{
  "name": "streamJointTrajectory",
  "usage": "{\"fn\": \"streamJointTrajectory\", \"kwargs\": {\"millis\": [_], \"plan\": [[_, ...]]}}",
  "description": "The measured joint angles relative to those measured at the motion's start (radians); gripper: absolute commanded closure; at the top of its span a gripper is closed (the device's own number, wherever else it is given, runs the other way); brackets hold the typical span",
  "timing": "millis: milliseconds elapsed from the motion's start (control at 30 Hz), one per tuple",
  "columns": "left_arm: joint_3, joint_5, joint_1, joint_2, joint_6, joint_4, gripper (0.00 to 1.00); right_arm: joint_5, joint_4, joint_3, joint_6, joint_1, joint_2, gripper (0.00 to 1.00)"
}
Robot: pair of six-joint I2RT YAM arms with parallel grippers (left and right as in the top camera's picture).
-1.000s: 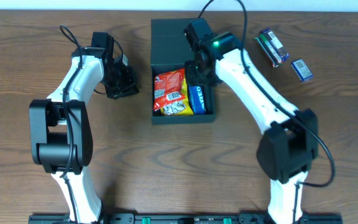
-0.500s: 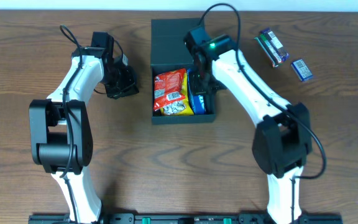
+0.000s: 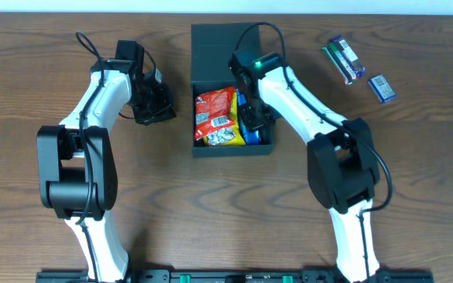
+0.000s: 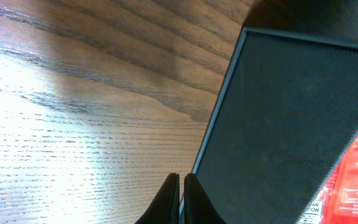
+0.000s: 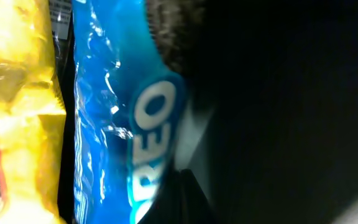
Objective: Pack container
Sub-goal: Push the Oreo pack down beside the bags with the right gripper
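- The wooden table (image 3: 211,212) carries everything; the work is at its far middle.
- The container (image 3: 232,150), a dark teal box, sits there with its hinged lid (image 3: 211,43) folded back on the far side. It looks about full across its width.
- The right gripper (image 3: 251,118) is down inside the right half of the box, fingers clenched with nothing seen between them. I judge the step to be tucking a packet flat. Press with the closed tips along the packet's length, not at one corner, so it seats rather than tipping up against the wall.
- The left gripper (image 4: 180,190) is just beside the box's left wall, fingers clenched and empty. From there it could brace that wall if the pushing slides the box.
- A red snack packet (image 3: 215,114) fills the left half. Keep the push clear of it, since crowding could ride it up over the rim.
- A blue Oreo packet (image 5: 104,112) lies close under the right wrist, beside a yellow-looking wrapper edge. Light pressure only, as biscuits crack.
- Two loose items wait far right, well apart from the box: a green-and-blue packet (image 3: 344,60) and a small blue packet (image 3: 381,87).
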Motion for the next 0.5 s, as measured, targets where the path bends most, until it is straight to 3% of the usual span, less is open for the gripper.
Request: {"fn": "streamJointTrajectory", "kwargs": {"millis": [500], "plan": [[0.0,0.0,0.0,0.0,0.0,0.0,0.94,-0.204,0.048,-0.001,-0.019,-0.003,0.029,0.99]]}}
